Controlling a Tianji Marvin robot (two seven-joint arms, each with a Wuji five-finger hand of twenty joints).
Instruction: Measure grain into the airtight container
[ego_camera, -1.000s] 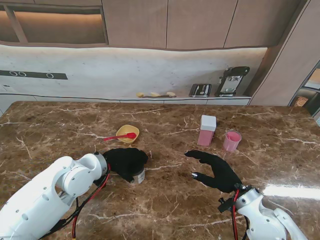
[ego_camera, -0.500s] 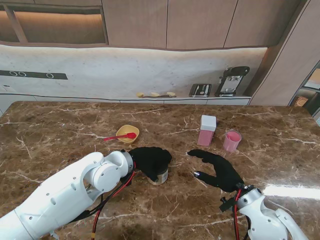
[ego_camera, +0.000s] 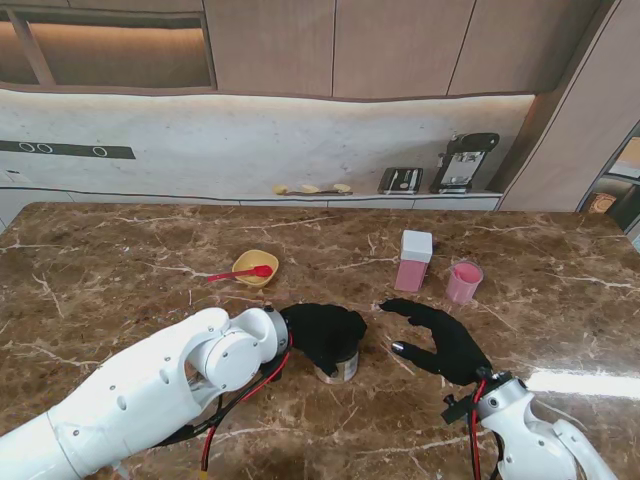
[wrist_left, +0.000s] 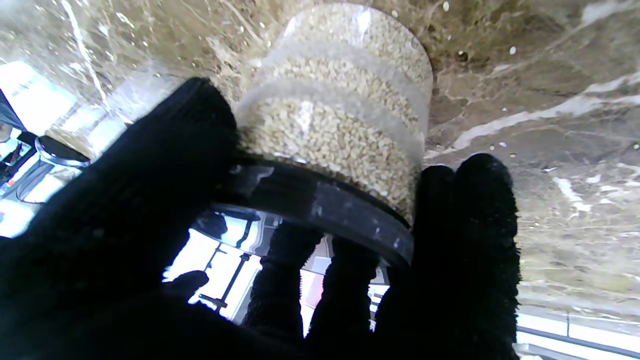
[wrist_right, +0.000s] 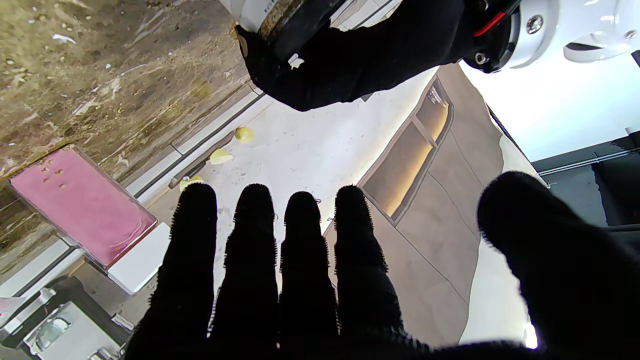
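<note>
My left hand (ego_camera: 325, 335) is clamped over the top of the grain jar (ego_camera: 343, 368), a clear jar with a dark lid. The jar stands on the brown marble surface (ego_camera: 120, 260) about midway between its left and right edges and toward the edge nearer to me. In the left wrist view the thumb presses one side of the lid (wrist_left: 320, 205) and the other fingers (wrist_left: 470, 235) wrap the opposite side, with pale grain (wrist_left: 330, 135) filling the jar right up to the lid. The jar's base looks to be on or very near the surface; I cannot tell whether it touches.

My right hand (ego_camera: 445, 340) is spread wide with nothing in it, just to the right of the jar and apart from it. Its four fingers (wrist_right: 255, 260) lie side by side and the thumb sticks out well away from them.

The airtight container (ego_camera: 413, 261), pink with a white lid, stands upright farther from me and to the right of centre. A pink cup (ego_camera: 464, 281) stands just beside it on the right. A yellow bowl (ego_camera: 256, 267) sits left of centre, farther from me than the jar, with a red spoon (ego_camera: 238, 273) resting across it, handle pointing left.
</note>
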